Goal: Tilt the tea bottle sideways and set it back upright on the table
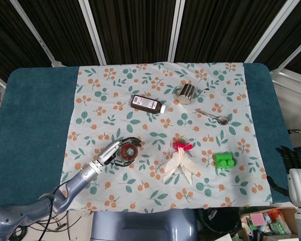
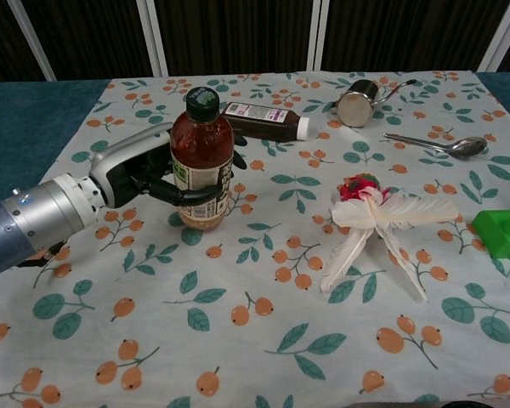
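left hand (image 1: 112,152) gripping tea bottle (image 1: 127,151) on floral tablecloth (image 1: 155,90); right hand (image 1: 292,161) at table's edge

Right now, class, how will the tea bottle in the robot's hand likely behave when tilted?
The tea bottle looks nearly full, so probably heavy, its liquid shifting. Its smooth plastic may slip in the left hand. Tall and narrow, it could tip when set down.

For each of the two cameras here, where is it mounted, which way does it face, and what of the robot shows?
Head view: high above the near edge, looking steeply down on the whole table; shows the left robot hand and arm, and the right robot hand off the table's edge.
Chest view: low, looking across the cloth; shows only the left robot hand.
Shared: left robot hand gripping the tea bottle, feather toy, metal cup.
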Controlling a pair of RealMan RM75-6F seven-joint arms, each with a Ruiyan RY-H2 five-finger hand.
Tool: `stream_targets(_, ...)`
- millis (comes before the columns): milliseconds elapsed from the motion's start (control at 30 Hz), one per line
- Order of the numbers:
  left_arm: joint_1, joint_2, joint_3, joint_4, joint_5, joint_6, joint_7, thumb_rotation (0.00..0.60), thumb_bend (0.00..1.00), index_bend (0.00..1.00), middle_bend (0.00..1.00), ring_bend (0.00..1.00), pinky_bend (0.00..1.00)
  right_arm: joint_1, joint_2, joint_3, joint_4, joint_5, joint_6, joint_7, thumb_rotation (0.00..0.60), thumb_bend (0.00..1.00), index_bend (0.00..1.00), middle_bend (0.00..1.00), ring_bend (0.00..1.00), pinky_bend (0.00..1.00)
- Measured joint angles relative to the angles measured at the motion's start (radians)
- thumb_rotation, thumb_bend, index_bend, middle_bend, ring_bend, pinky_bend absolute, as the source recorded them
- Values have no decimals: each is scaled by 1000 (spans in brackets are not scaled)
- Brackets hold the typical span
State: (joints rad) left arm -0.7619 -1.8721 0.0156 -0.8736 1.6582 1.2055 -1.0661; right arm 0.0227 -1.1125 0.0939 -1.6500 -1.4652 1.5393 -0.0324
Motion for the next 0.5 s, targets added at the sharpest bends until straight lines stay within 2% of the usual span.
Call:
stream_targets(267, -14, 45, -46, -71, 22, 64, 374, 600, 544, 261, 310, 275, 331, -1, -1, -2, -2, -2, 1, -3, 600, 167, 150, 102, 128, 186)
stream_targets(500, -28, 71, -95, -72, 61, 147, 843, 600, 544, 256, 306, 275, 331, -1, -2, -2, -3, 0, -1, -5, 600, 167, 150, 102, 128, 186)
